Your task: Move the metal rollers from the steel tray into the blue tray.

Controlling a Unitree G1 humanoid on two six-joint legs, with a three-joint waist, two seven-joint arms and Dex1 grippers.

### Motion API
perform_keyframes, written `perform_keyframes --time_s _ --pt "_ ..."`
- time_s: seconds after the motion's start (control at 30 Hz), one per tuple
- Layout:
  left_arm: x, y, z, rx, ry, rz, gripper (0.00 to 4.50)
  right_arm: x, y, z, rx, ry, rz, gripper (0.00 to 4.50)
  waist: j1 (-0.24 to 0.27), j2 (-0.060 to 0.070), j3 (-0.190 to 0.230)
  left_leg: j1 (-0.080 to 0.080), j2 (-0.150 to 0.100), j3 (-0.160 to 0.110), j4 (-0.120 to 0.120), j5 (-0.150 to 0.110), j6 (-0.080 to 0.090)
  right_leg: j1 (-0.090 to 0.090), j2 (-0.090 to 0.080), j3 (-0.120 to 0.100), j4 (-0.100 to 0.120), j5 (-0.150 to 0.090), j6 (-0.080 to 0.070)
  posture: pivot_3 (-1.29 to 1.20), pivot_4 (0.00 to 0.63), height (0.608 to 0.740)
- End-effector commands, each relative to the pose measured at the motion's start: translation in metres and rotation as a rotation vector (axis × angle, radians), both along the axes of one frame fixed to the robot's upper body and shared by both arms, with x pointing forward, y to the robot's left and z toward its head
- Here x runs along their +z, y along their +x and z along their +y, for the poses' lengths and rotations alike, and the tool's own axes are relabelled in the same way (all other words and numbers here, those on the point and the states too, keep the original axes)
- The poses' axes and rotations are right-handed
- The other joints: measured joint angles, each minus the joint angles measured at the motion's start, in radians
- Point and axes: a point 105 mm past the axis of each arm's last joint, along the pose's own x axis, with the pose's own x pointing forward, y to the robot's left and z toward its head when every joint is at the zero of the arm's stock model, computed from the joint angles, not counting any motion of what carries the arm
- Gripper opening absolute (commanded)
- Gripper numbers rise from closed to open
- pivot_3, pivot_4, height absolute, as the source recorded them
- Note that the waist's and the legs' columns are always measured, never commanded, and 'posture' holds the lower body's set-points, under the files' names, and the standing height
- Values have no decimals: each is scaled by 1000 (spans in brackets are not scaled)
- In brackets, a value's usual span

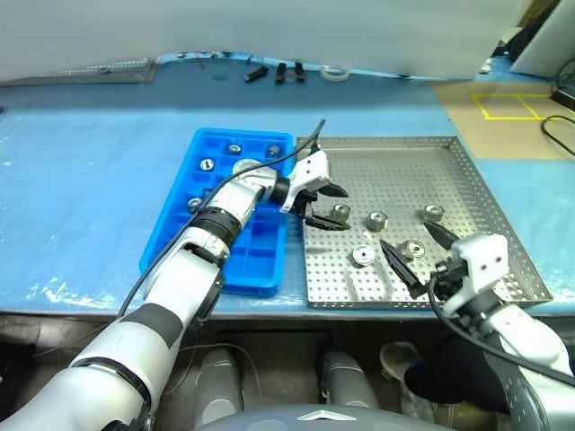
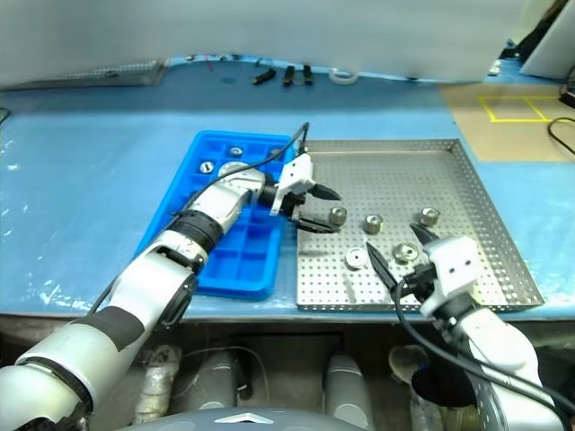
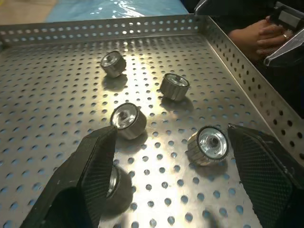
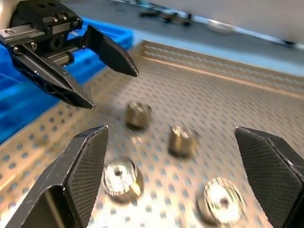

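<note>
Five metal rollers point(image 1: 340, 213) lie loose on the steel tray point(image 1: 449, 153), grouped in the half nearer the robot, and a few more already sit in the far compartments of the blue tray point(image 1: 202, 144), which lies just beside the steel tray's left rim. The left claw point(image 1: 322, 205) hangs spread and empty over that left rim, its tips pointing across the steel tray at the nearest roller, close to it but apart from it. The right claw point(image 1: 420, 253) stands spread wide and empty at the steel tray's near edge. A person's hands point(image 3: 256, 35) rest beyond the steel tray's rim. To do this pick well, I judge the left claw should straddle that nearest roller across its round side, settle low, then close squarely so it cannot roll away.
</note>
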Motion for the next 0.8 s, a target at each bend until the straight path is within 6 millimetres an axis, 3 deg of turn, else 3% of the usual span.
perform_keyframes --time_s 0.03,0.23,0.53,0.8 --pt "-2 -8 -11 -80 48 -46 3906 17 -17 -1 -73 -17 -68 4500 -24 0 0 0 0 0 0 0 0 0 0 0 0 -2 4 -727 150 740" --pt "-31 -19 -17 -149 186 -80 3906 11 -37 3 -166 15 -43 4500 -96 0 0 -2 0 0 0 -2 2 -2 0 1 -3 -3 6 -790 150 740" --pt "-58 -10 -7 -83 327 -152 3906 6 -40 0 -196 13 -40 4500 -195 0 0 -4 -5 0 1 -6 6 1 -4 -2 -7 -4 8 -795 150 740" --pt "-64 3 14 -19 407 -172 3906 1 -36 0 -185 8 -33 4500 -248 0 0 1 -15 -5 5 -11 15 19 -15 -6 -18 -4 9 -774 150 740"
